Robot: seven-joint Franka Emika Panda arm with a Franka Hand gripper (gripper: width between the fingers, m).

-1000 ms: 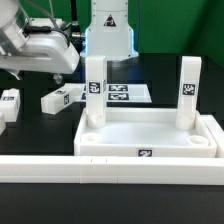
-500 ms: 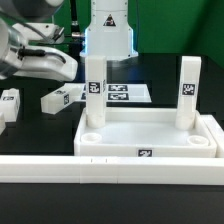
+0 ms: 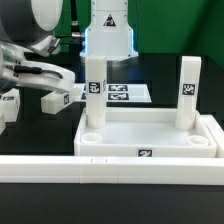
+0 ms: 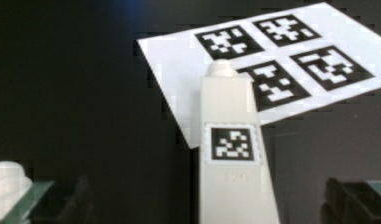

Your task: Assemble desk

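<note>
Gripper (image 4: 201, 198) is hanging w/ jaws spread wide apart, clamping nothing. A loose leg (image 4: 231, 150) is lying flat btwn the fingers (image 4: 45, 200), touching neither as far as I can tell. That leg is resting on the table (image 3: 160, 75) just off the desk top (image 3: 150, 135), at its far corner twd the exterior view's left. One upright leg (image 3: 94, 90) and a second upright leg (image 3: 188, 88) are standing in the desk top's two far corners. A fourth leg (image 3: 8, 105) is lying further out from the desk top on the same side. The marker board (image 3: 120, 93) is lying just behind the desk top. A long rail (image 3: 110, 168) is running along its near side.
</note>
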